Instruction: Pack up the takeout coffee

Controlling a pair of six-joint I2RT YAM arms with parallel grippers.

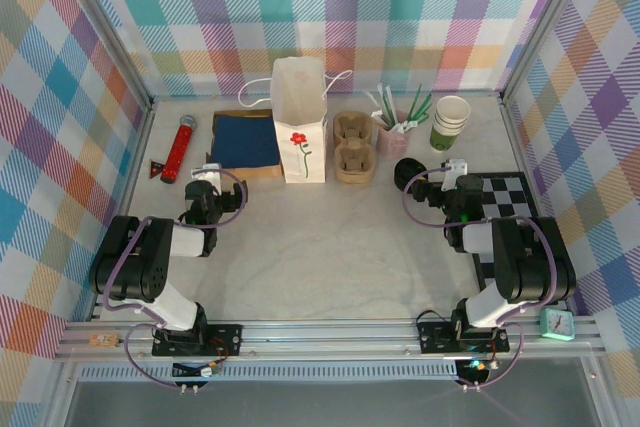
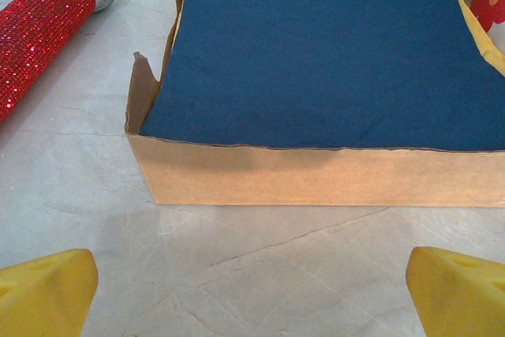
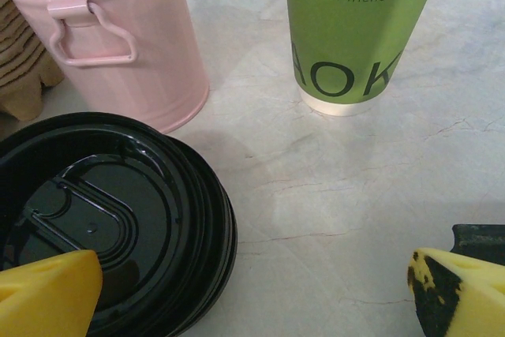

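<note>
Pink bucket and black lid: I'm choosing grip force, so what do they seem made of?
Bucket: probably thin painted metal, satin pink, judging by its pressed bracket and wire handle. Lid: plastic, glossy black, with moulded ridges and sharp reflections.

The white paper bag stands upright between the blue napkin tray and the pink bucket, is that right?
Not quite: in the top external view the white paper bag stands upright between the blue napkin tray and the pulp cup carrier, not the pink bucket.
</note>
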